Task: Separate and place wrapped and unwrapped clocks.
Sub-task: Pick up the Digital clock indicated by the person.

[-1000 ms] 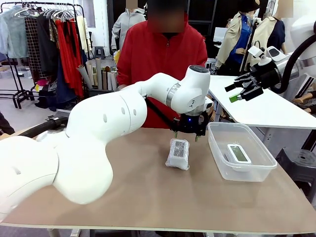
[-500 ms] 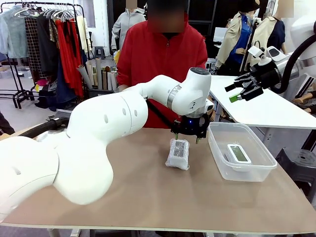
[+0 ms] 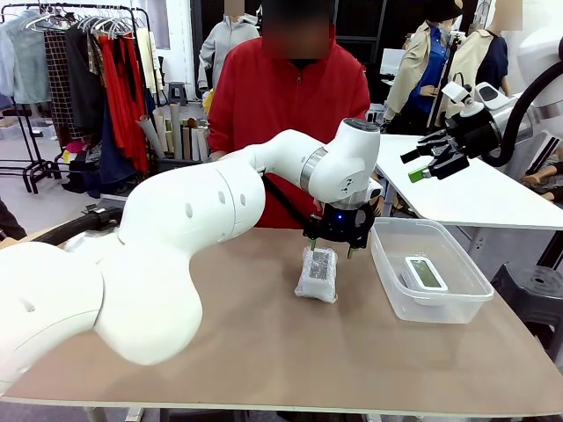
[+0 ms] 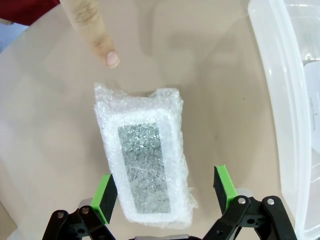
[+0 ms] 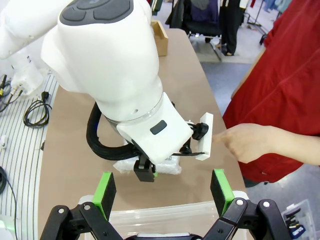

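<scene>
From the front, my left gripper [image 3: 332, 249] hangs open over the wrapped clock [image 3: 318, 272] on the counter [image 3: 264, 352], the bare clock [image 3: 426, 273] sorted apart in the bin [image 3: 384, 257]; its wrist view shows pads [image 4: 106, 192] straddling that bundle to grasp it; right wrist view: right gripper [image 5: 162, 187] open, idle aloft.

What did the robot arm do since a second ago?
The left end effector, open, sank a little closer over the white bubble-wrapped clock. Nothing was grabbed or let go. That clock, the bare white grey-screened clock in the clear plastic bin and the raised right end effector stayed put.
</scene>
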You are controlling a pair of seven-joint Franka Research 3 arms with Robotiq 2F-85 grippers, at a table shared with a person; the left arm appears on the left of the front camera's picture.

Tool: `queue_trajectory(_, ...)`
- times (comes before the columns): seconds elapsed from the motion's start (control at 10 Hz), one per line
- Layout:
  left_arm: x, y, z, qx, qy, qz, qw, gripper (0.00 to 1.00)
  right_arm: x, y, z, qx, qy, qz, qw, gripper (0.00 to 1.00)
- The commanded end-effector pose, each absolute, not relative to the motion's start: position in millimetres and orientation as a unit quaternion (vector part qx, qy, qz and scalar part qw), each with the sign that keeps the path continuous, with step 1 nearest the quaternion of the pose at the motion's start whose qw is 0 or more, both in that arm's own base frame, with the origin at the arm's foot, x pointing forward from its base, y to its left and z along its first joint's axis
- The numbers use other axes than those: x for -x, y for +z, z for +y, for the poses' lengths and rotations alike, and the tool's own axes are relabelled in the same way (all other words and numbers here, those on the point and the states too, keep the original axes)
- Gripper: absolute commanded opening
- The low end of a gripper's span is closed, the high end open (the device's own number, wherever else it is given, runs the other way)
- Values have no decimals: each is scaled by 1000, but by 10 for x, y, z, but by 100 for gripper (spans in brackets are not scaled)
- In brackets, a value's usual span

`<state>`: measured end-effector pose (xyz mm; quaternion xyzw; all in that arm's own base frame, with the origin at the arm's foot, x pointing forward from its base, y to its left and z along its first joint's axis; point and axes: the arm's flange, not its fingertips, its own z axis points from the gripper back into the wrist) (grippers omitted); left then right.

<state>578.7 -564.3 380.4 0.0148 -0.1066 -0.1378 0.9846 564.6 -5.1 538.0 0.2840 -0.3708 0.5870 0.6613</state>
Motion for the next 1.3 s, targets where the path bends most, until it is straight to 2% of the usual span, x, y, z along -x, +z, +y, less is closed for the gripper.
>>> queue_trajectory(0.0,-5819,3772,-5651,-6,-136,-113,984,100,-5632,5390,-49,-282,593,-373,656,100)
queue_trajectory(1.2,-5898,3587,-5450,-40,-101,-95,990,100,-5632,5390,-49,-282,593,-373,656,100)
